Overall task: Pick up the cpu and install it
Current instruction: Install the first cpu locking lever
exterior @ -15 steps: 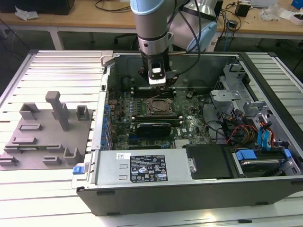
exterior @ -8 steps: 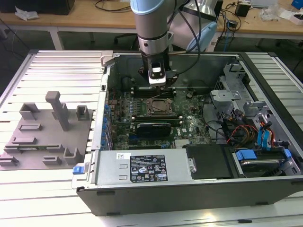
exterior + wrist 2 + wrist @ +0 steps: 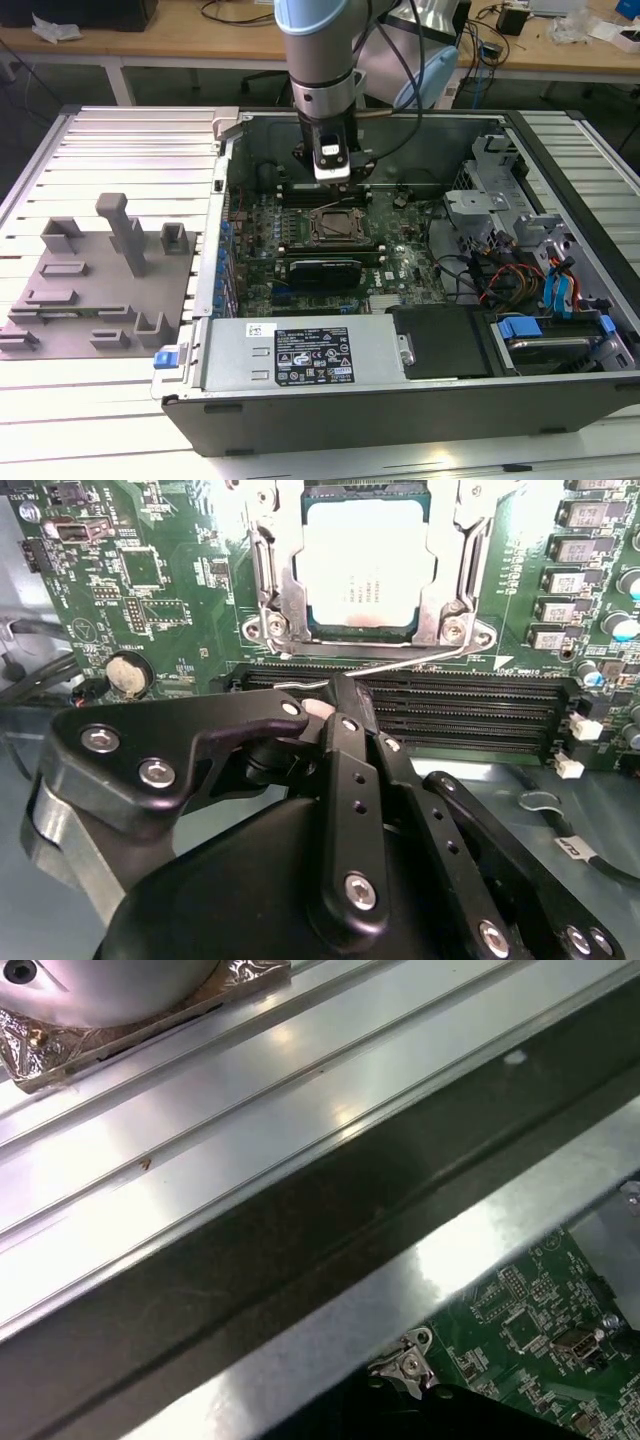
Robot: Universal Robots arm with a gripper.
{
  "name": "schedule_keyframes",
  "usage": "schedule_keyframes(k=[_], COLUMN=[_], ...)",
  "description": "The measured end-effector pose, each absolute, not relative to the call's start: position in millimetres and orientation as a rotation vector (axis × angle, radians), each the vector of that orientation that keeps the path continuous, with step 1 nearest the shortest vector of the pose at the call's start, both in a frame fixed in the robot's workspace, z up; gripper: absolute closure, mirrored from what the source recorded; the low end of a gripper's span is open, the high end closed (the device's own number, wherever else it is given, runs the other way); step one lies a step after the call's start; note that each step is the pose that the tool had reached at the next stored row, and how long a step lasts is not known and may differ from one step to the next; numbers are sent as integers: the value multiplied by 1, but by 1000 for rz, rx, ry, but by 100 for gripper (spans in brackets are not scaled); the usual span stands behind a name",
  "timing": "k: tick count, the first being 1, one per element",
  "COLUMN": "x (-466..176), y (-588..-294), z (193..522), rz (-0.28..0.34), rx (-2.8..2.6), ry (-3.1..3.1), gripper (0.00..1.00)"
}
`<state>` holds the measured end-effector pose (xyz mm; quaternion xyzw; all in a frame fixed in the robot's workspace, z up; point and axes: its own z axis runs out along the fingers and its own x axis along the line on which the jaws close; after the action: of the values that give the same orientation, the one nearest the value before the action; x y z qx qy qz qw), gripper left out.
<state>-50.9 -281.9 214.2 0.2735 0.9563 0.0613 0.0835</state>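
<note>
Pincer (image 3: 335, 685) sits inside the open PC case (image 3: 300, 410), low over the motherboard (image 3: 400, 262), just beside the socket (image 3: 335, 224). In the second wrist view the black fingers (image 3: 345, 780) are together, tips pinched on the thin wire retention lever (image 3: 420, 660) that runs along the socket's edge next to the memory slots (image 3: 470, 705).

Cpu (image 3: 365, 565) w/ silvery-white top lies flat in the socket, metal frame around it; pincer isn't touching it.

Exterior view: arm (image 3: 320, 50) comes straight down from above into the case. Grey plastic tray (image 3: 95, 290) w/ upright pegs rests on the ribbed desk (image 3: 100, 410) to the exterior view's left, well apart from the pincer. Power supply (image 3: 300, 350) along the near case wall, drive cage w/ blue tabs (image 3: 555, 300) at the exterior view's right.

First wrist view: case rim (image 3: 400, 1290) and a corner of green board (image 3: 530, 1330).
</note>
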Motion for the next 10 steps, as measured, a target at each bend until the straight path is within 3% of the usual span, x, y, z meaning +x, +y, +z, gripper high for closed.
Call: schedule_keyframes(k=[10], x=[-51], y=[-281], z=[214], rz=[183], rx=[816], ry=[2854], gripper=[89])
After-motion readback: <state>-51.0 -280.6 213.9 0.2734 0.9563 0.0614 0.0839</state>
